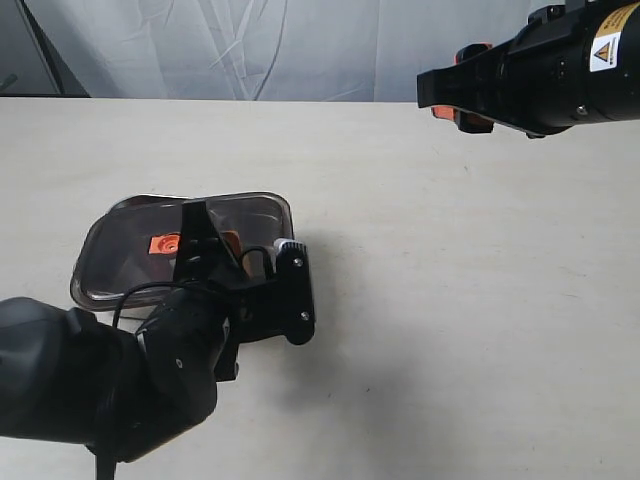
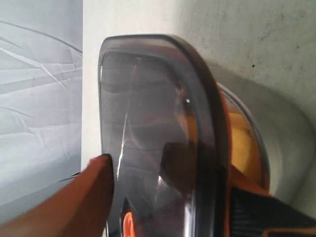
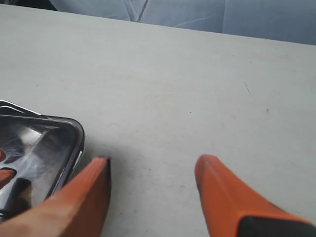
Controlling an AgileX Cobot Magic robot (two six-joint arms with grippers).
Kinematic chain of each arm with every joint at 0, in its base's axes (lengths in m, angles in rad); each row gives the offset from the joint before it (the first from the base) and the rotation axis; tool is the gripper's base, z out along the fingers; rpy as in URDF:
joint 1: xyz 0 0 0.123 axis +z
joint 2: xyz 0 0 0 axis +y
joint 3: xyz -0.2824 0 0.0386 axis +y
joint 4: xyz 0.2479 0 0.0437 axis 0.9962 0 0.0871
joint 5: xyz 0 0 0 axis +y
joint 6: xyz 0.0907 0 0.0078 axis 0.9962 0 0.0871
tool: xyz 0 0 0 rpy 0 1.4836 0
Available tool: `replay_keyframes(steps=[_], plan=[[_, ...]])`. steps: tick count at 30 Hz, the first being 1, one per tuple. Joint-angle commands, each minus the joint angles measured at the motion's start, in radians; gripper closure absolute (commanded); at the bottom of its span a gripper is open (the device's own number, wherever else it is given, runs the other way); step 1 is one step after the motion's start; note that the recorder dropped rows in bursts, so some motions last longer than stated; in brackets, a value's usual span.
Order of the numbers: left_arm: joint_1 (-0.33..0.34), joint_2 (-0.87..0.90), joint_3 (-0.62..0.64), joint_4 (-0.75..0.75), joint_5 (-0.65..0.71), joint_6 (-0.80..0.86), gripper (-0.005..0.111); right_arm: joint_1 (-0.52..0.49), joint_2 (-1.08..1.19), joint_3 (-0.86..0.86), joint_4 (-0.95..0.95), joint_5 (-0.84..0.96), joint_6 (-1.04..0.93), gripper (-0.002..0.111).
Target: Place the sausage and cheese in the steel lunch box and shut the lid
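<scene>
Straddling the lid (image 2: 148, 113), the left gripper (image 2: 170, 168) stands released; the right gripper (image 3: 153, 159) hangs spread, empty.

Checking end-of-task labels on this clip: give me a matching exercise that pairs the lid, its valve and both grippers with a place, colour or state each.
Things:
1. lid
2. valve
3. left gripper
4. right gripper

Descriptions:
A. open, above the table, holding nothing
B. orange, at the lid's centre
C. dark and translucent, on top of the steel lunch box
D. straddling the lid's edge

Pairs: 1-C, 2-B, 3-D, 4-A
</scene>
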Motion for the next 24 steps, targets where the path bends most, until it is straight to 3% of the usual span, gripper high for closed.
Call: replay_keyframes(steps=[1, 8, 17, 24], plan=[[-0.001, 0.004, -0.001, -0.032, 0.011, -0.010, 0.047, -0.004, -0.002, -0.001, -0.014, -0.005, -0.007, 0.055], [-0.003, -0.007, -0.001, -0.087, 0.006, 0.000, 0.043, -0.004, -0.002, -0.001, -0.014, -0.005, -0.007, 0.055], [-0.003, -0.078, -0.003, -0.204, -0.101, 0.148, 0.043, -0.004, -0.002, -0.001, -0.014, -0.018, -0.007, 0.055], [-0.003, -0.098, -0.003, -0.205, -0.086, 0.203, 0.043, -0.004, -0.002, -0.001, -0.014, -0.020, -0.007, 0.055]])
